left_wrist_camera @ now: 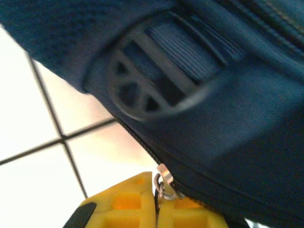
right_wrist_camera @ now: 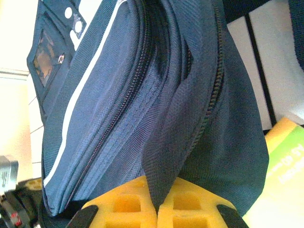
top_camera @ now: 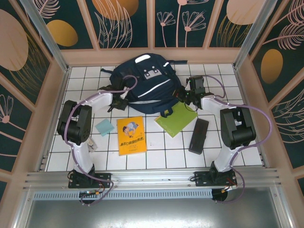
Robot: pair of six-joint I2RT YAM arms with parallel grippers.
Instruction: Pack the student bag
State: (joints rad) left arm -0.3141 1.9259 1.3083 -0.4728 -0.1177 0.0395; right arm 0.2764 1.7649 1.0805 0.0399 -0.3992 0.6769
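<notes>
The student bag lies at the far middle of the table. The left gripper pinches its zipper pull. The right gripper clamps the bag's cloth, probably to hold it steady for unzipping.

Backpacks: one, the navy backpack.
Books: two, a yellow book and a green book.
Cases: one black case, long and flat.
Cards: one pale blue card.
Robot arms: two, left arm and right arm.
</notes>
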